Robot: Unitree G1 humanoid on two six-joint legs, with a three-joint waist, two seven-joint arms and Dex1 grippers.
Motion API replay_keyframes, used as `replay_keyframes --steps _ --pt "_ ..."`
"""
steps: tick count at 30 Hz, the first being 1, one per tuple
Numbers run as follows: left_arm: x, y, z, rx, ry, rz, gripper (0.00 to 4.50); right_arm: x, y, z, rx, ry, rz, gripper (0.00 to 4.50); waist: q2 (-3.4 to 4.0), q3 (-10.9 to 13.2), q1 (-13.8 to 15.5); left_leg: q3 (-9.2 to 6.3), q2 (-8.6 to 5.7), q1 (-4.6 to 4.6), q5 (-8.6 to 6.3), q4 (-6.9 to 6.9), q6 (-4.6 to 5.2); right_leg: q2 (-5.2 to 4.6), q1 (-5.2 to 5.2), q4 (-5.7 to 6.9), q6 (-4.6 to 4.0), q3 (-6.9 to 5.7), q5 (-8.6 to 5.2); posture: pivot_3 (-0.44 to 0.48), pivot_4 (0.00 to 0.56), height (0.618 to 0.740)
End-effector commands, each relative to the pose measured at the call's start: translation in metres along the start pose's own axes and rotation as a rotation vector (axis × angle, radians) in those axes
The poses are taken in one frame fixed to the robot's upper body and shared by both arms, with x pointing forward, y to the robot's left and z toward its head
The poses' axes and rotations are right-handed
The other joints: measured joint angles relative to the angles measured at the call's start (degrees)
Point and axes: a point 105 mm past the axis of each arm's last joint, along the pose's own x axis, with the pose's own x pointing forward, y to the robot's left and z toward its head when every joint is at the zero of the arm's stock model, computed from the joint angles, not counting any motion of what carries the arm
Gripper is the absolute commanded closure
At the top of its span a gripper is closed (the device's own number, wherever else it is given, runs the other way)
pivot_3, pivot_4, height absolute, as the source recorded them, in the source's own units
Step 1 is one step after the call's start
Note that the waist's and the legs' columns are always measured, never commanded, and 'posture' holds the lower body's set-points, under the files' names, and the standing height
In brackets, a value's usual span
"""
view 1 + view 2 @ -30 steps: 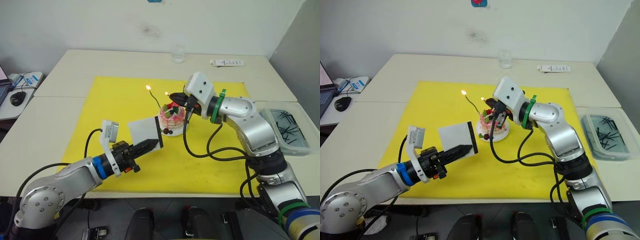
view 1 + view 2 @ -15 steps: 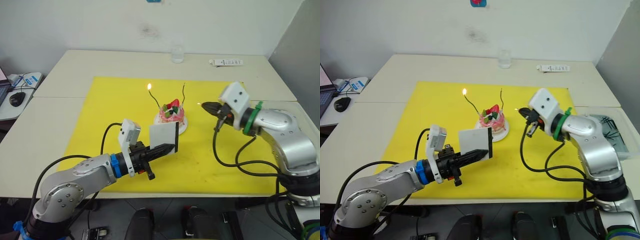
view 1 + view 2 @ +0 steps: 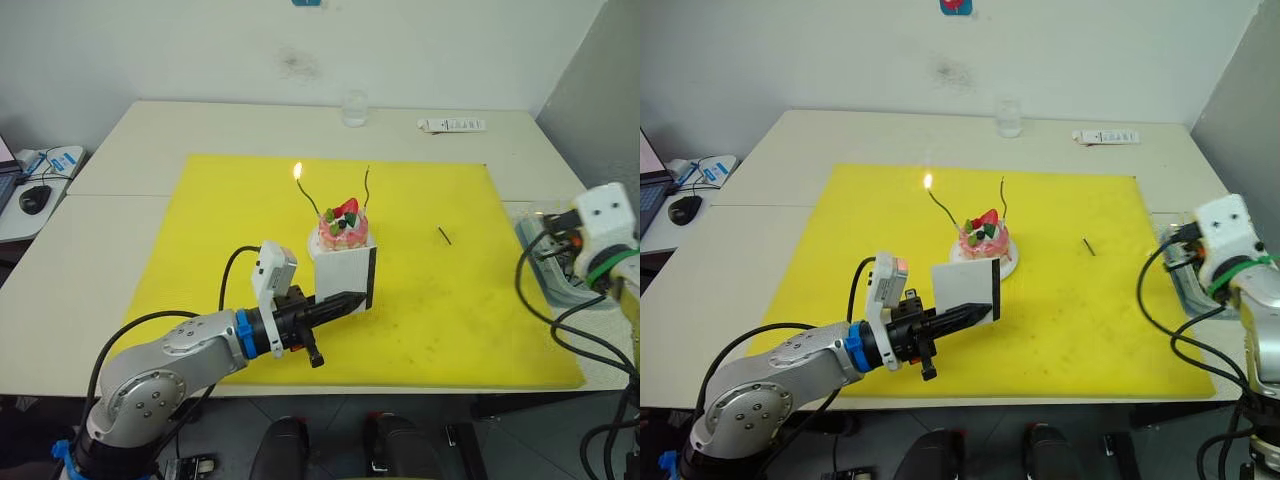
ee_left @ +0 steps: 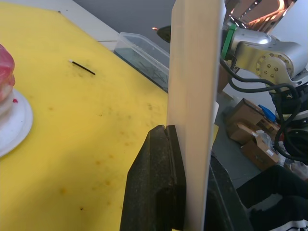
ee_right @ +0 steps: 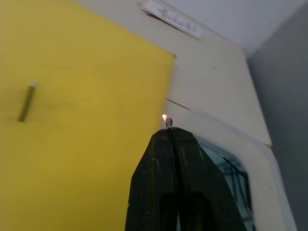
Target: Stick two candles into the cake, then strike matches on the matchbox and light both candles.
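The pink cake [image 3: 343,230] sits on its white plate [image 3: 366,257] mid-mat. Two thin candles stand in it: the left candle [image 3: 309,200] burns at its tip, the right candle [image 3: 367,190] shows no flame. My left gripper [image 3: 346,298] is shut on the white matchbox [image 3: 341,276], held upright just in front of the cake. My right gripper [image 5: 169,131] is far right, over the edge of a clear container, shut on a short match [image 5: 168,122] whose tip carries a tiny flame. Another match [image 3: 443,235] lies on the mat right of the cake.
A yellow mat [image 3: 230,230] covers the table's middle. A clear container [image 3: 1181,283] holding dark sticks sits off the mat's right edge. A glass [image 3: 355,107] and a flat white pack [image 3: 453,125] stand at the back. A mouse [image 3: 35,196] lies far left.
My right arm swung from the cake out to the right, over the container. A match now lies on the mat. My left gripper carried the matchbox right, in front of the cake.
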Motion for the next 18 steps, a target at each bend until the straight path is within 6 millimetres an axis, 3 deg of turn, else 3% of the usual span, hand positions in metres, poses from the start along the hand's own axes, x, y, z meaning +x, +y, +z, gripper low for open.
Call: replay_keyframes --steps 1,8,11,18 --pt "0.002 -0.008 0.004 0.021 -0.028 -0.024 4.50 0.000 -0.025 -0.008 -0.014 0.023 -0.117 4.46 0.01 0.0 0.0 0.01 0.00 0.00 0.00 0.00 0.00 0.01 0.00 0.00 0.01 0.01 0.00 0.000 0.150 0.740" --pt "-0.001 -0.007 0.002 0.023 -0.029 -0.004 4.50 0.009 -0.036 -0.028 -0.011 0.081 -0.180 4.46 0.03 0.0 -0.1 0.00 -0.02 -0.01 0.00 0.00 0.01 0.21 0.00 -0.01 0.28 0.03 0.16 0.000 0.150 0.740" --pt "-0.002 -0.007 0.002 0.024 -0.030 0.003 4.50 0.011 -0.037 -0.034 -0.001 0.083 -0.179 3.90 0.06 0.0 -0.1 0.00 -0.02 -0.01 0.00 0.00 0.01 0.21 0.01 -0.01 0.28 0.03 0.16 0.000 0.150 0.740" --pt "-0.004 -0.006 0.002 0.021 -0.025 0.020 4.50 0.013 -0.040 -0.032 -0.010 0.044 -0.201 1.46 0.08 0.0 -0.1 -0.01 -0.02 -0.01 0.00 0.00 0.01 0.22 0.01 0.00 0.29 0.03 0.17 0.000 0.150 0.740"
